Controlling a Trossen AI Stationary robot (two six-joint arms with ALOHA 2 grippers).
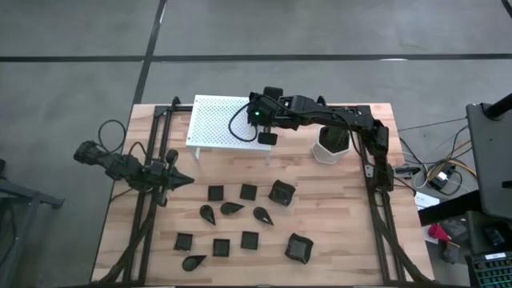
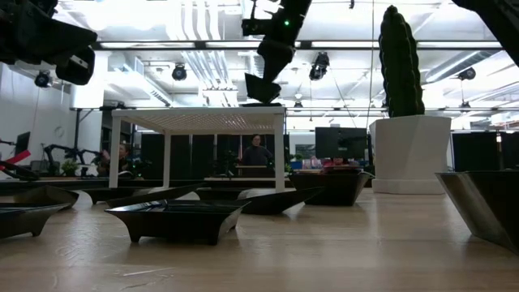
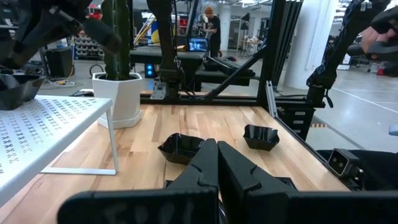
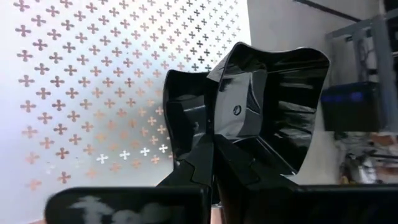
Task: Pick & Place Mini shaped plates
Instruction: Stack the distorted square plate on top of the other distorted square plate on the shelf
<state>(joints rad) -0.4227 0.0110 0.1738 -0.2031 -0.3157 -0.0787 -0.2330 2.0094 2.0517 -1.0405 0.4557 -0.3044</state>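
overhead, right gripper clamps a raised-rim plate above the rack

A grey floor crossed by dark seams is seen beyond the bench. White ceiling ducts and monitors are shown behind.

Looked down on a pale wooden counter of jointed planks. Carried a white perforated rack at the far edge, left of centre, standing on thin legs. Held a white pot with a green cactus just right of it, near the far right corner. Bore about a dozen small black plates scattered over the middle and near half: flat squares, teardrops, two larger raised-rim squares.
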